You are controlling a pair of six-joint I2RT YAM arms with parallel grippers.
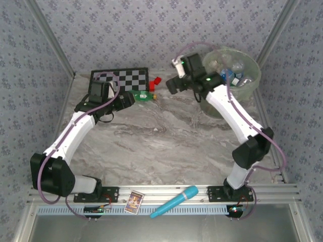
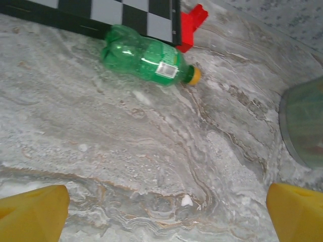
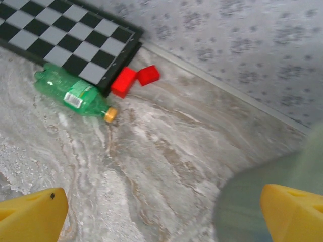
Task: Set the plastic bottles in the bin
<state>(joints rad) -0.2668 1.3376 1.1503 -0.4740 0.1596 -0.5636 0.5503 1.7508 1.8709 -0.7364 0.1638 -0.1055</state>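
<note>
One green plastic bottle (image 1: 142,96) with an orange cap lies on its side on the marble table, against the front edge of the chessboard. It also lies at the upper left in the left wrist view (image 2: 144,59) and in the right wrist view (image 3: 70,92). My left gripper (image 1: 126,99) is just left of it, open and empty (image 2: 164,217), with the bottle well ahead of the fingertips. My right gripper (image 1: 173,83) hangs open and empty (image 3: 161,217) between the bottle and the bin (image 1: 252,83). The bin holds several bottles (image 1: 234,73). Its wall is close on the right (image 3: 267,196).
A folded chessboard (image 1: 119,78) lies at the back left, with red blocks (image 1: 157,80) at its right corner beside the bottle. A turquoise microphone-shaped object (image 1: 174,201) and a small card (image 1: 134,201) rest on the front rail. Patterned walls close in the table.
</note>
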